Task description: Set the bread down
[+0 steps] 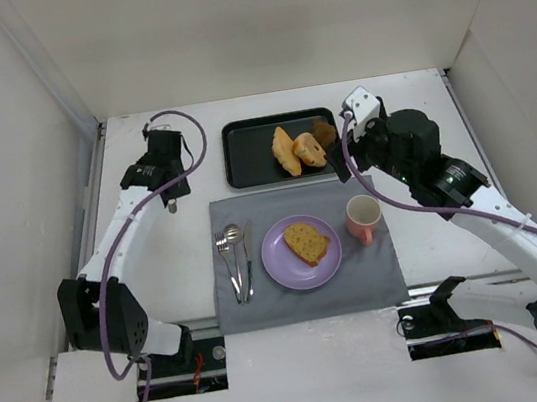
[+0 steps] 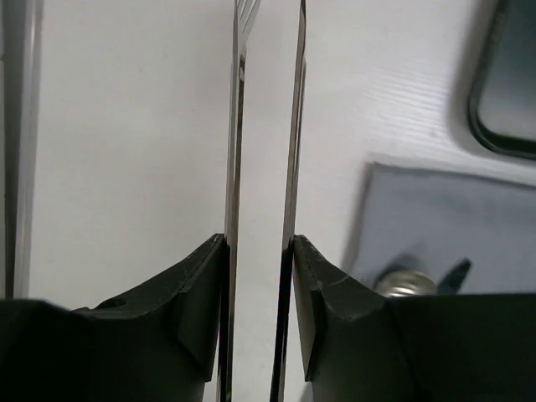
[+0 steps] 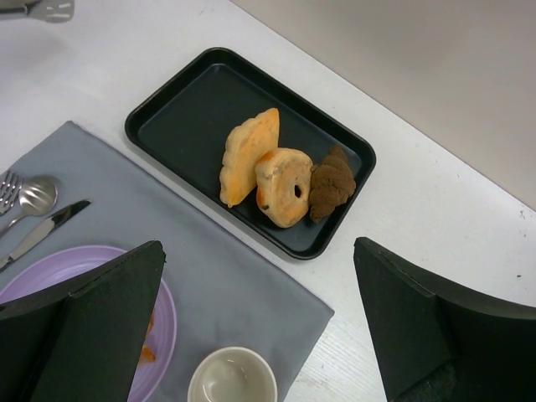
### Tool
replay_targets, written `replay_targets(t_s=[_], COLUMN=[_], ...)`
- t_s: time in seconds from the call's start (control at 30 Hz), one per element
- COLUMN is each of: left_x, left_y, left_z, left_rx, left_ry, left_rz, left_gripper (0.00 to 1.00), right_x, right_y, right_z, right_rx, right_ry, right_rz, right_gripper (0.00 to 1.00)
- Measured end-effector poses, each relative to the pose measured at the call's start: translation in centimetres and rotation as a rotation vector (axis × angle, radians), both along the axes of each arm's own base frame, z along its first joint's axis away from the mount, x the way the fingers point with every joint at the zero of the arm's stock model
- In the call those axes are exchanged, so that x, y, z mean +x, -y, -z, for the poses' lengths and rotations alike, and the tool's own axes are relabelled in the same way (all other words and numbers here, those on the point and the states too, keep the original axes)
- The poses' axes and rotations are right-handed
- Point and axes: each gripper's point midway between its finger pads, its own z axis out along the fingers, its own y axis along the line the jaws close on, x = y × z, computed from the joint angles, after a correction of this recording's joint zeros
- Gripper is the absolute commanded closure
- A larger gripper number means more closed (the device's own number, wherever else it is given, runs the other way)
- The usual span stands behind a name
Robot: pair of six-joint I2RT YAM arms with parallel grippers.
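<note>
The bread (image 1: pixel 305 243), a flat golden-brown slice with a darker crust, lies on the purple plate (image 1: pixel 281 272) on the grey mat. In the right wrist view only an orange sliver of it (image 3: pixel 147 353) shows beside my left finger on the plate (image 3: pixel 165 311). My right gripper (image 1: pixel 343 162) (image 3: pixel 258 245) is open and empty, hovering between the tray's right end and the cup. My left gripper (image 1: pixel 168 188) (image 2: pixel 260 243) is far left of the tray, shut on thin metal tongs (image 2: pixel 293 126).
A black tray (image 1: pixel 246 154) (image 3: pixel 184 117) at the back holds an elongated golden piece (image 3: pixel 247 155), a round golden piece (image 3: pixel 283 184) and a dark brown piece (image 3: pixel 332 182). A pink cup (image 1: pixel 363 217) (image 3: pixel 232 376) stands right of the plate. Fork, spoon and knife (image 1: pixel 235 256) lie left of it.
</note>
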Motion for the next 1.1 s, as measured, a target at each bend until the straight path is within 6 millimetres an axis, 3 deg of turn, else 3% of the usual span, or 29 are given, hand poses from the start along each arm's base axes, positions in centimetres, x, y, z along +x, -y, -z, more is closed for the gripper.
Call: replay_targets(t_s=[0.2,0.5,0.67,1.1], left_x=[2.8,4.0,4.5,4.3], left_y=[-3.8,-5.8,-6.6,-6.3], left_z=[2.7,8.6,10.0,14.4], left_rx=[0.027,0.048,0.044,0.019], left_ry=[-0.016,-0.117,-0.139,-0.220], left_rz=[-0.085,-0.092,-0.095,-0.075], left_gripper=[0.69,0.67,0.62,0.58], right_x=[-0.1,-0.2,-0.1,1.7], right_y=[0.0,0.0,-0.1,-2.5], right_z=[-0.1,-0.3,-0.1,6.9], right_rx=[0.002,0.007,0.003,-0.087], right_ry=[0.002,0.007,0.001,-0.183], right_rz=[-0.004,-0.006,-0.007,-0.059], right_gripper=[0.00,0.00,0.00,0.00])
